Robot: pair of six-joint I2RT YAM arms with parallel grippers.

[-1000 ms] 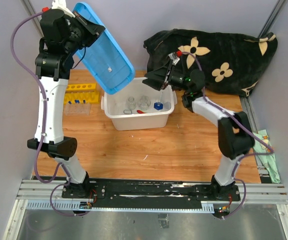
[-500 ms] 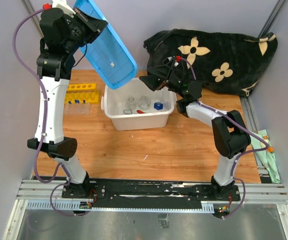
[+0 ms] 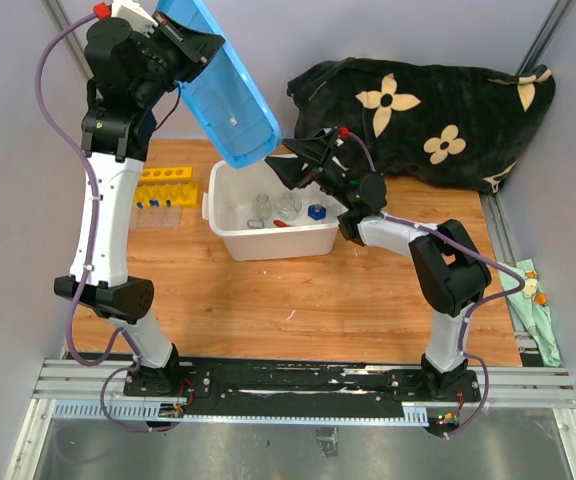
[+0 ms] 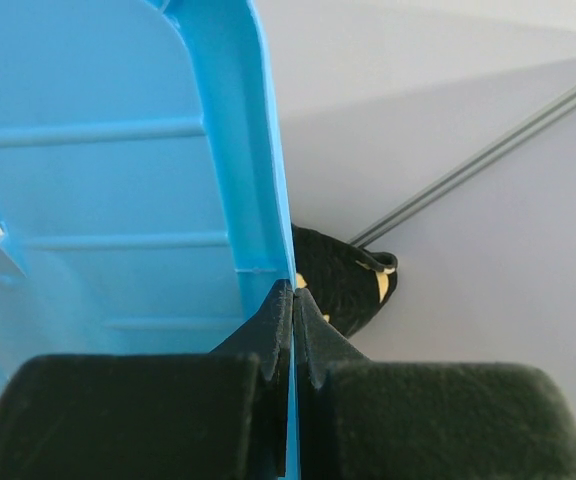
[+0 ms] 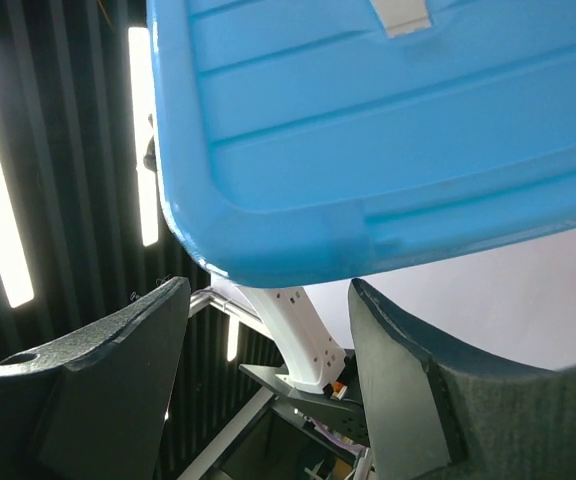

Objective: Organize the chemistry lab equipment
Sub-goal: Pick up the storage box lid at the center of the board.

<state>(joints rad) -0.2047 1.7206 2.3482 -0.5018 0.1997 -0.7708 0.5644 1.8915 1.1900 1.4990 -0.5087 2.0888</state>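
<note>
My left gripper (image 4: 293, 295) is shut on the rim of the blue lid (image 4: 118, 180) and holds it tilted high above the table (image 3: 223, 90). My right gripper (image 3: 293, 163) is open just under the lid's lower end, over the back rim of the white bin (image 3: 268, 243). In the right wrist view the lid (image 5: 388, 130) hangs above the spread fingers (image 5: 118, 360), apart from them. Inside the bin lie clear glass beakers (image 3: 260, 208), a blue-based glass piece (image 3: 315, 211) and a thin red tool (image 3: 281, 223). The yellow tube rack (image 3: 165, 175) stands left of the bin, with blue-capped tubes (image 3: 153, 203) in front of it.
A black flower-patterned blanket (image 3: 438, 110) lies bunched at the back right, behind the bin. A small pale scrap (image 3: 293, 315) sits on the wooden table in front of the bin. A greenish cloth (image 3: 528, 300) lies off the table's right edge.
The left arm has swung the lid rightward and higher. The right gripper has moved left from the bin's right corner to under the lid's lower end, tilting upward.
</note>
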